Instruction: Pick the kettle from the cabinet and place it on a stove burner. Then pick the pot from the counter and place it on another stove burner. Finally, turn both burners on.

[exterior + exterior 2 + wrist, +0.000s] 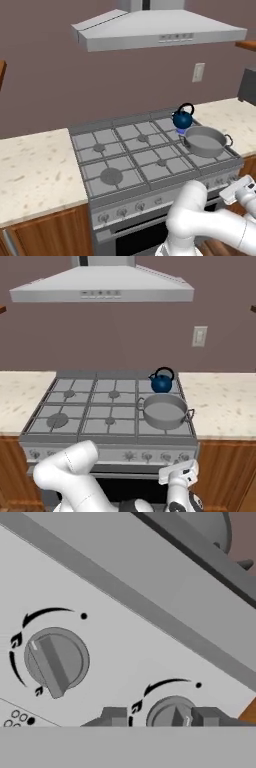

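The dark-blue kettle (182,119) (161,382) stands on the stove's back right burner, with a small blue glow at its base. Just in front of it, the grey pot (205,141) (164,411) sits on the front right burner. My hand (177,472) is low at the right end of the stove's front panel. In the hand view my gripper (160,718) straddles a grey knob (172,716), one fingertip (114,716) on each side, open around it. A second knob (56,662) up and to the left has its ridge tilted.
The stove (125,155) has several bare burners on its left and middle, under a steel hood (155,30). Beige counter (35,170) flanks it on both sides. A brown cabinet board (247,45) juts in at the upper right. A row of knobs (130,456) lines the front panel.
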You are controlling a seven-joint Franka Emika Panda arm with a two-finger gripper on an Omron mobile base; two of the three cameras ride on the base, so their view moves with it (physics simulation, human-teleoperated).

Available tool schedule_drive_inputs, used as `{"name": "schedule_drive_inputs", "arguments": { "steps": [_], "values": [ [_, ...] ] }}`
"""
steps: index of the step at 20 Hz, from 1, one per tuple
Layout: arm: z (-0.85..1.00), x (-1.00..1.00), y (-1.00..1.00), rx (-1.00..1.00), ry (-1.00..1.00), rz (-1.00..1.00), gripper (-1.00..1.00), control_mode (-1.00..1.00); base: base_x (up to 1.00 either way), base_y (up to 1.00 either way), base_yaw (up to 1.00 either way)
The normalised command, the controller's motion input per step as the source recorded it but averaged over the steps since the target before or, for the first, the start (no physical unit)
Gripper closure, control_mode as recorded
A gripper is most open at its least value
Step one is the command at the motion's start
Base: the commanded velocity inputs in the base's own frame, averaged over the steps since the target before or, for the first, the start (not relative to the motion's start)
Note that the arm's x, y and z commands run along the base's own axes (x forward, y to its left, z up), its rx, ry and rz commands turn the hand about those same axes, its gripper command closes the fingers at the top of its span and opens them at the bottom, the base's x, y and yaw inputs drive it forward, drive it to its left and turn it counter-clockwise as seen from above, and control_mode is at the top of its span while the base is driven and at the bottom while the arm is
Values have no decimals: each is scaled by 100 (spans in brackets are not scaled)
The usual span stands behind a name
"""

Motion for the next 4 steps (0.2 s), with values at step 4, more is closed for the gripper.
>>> {"name": "schedule_drive_inputs", "arguments": {
  "steps": [4],
  "values": [
    [1,0,-57,0,-55,80,100,-100,0,0,0]
  ]
}}
